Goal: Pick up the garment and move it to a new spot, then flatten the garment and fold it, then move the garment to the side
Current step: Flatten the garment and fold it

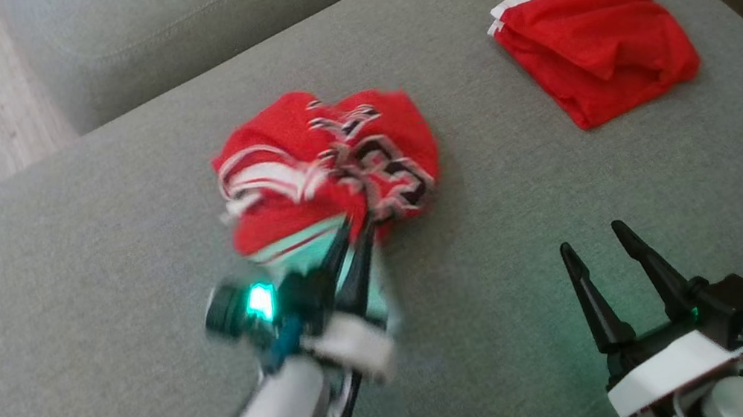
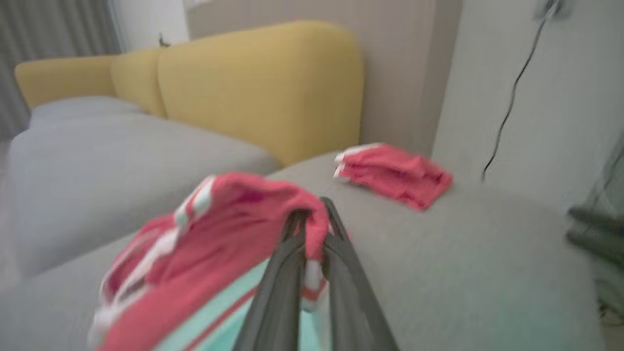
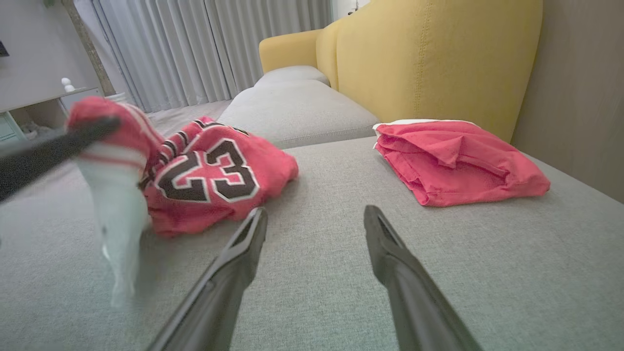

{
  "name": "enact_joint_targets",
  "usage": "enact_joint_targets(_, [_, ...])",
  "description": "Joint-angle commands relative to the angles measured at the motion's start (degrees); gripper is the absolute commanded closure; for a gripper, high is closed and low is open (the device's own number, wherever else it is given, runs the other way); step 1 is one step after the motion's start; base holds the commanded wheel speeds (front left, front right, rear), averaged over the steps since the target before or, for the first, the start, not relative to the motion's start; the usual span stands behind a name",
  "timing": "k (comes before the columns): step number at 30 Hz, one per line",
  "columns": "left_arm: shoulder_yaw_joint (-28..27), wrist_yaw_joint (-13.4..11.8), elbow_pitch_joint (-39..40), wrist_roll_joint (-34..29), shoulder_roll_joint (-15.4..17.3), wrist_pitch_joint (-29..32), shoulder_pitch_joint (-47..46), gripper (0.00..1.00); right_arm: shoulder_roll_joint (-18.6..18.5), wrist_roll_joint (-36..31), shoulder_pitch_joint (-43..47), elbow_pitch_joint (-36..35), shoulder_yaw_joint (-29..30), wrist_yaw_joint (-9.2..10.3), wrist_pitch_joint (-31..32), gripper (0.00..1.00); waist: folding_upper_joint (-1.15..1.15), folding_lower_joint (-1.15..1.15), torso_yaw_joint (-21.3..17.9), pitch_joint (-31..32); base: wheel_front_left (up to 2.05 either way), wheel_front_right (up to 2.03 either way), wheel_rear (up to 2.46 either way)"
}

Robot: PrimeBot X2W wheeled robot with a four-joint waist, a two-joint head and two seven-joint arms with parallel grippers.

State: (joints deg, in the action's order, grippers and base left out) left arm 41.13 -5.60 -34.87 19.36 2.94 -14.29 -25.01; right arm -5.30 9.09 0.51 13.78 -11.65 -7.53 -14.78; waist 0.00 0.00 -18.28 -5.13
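Grey sofa (image 1: 118, 228), jersey (image 1: 326, 163) in left hand (image 1: 359, 224)

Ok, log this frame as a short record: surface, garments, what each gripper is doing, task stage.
surface: grey sofa cushion
target garment: red jersey, number 23, crumpled, bulk on the cushion
left gripper: shut on the jersey's edge, that edge raised
right gripper: open, holds nothing, above bare cushion
other item: folded red garment, far right, apart from the jersey
stage: jersey gripped, not yet flattened or folded
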Motion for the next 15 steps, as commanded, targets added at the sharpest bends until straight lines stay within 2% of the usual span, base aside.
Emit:
enact_joint_targets(1, [-1.3,1.8,6.02,1.33,-0.06,-0.69,-5.75,1.0,0.25,0.13,-1.63,-1.42,-1.44,0.04,-0.22,0.0,0.0,0.0,-0.35,0.64,0.0,0.0,0.0])
enact_joint_targets(4, [-2.25,4.78,11.4,5.58,-0.06,-0.7,-10.77,1.0,0.49,0.08,-1.58,-1.25,-1.51,0.04,-0.22,0.0,0.0,0.0,-0.87,1.4,0.0,0.0,0.0])
enact_joint_targets(6, [-3.38,5.88,12.83,8.36,-0.06,-0.7,-15.32,1.0,0.66,0.03,-1.61,-1.16,-1.67,0.04,-0.22,0.0,0.0,0.0,-1.36,1.87,0.0,0.0,0.0])
enact_joint_targets(7, [-3.38,5.88,12.83,8.36,-0.06,-0.7,-15.32,1.0,0.66,0.03,-1.61,-1.16,-1.67,0.04,-0.22,0.0,0.0,0.0,-1.36,1.87,0.0,0.0,0.0])
enact_joint_targets(15, [-9.7,7.27,12.78,20.21,-0.06,-0.69,-35.58,1.0,1.24,-0.18,-1.23,-1.53,-0.6,0.04,-0.22,0.0,0.0,0.0,-0.93,2.7,0.0,0.0,0.0])
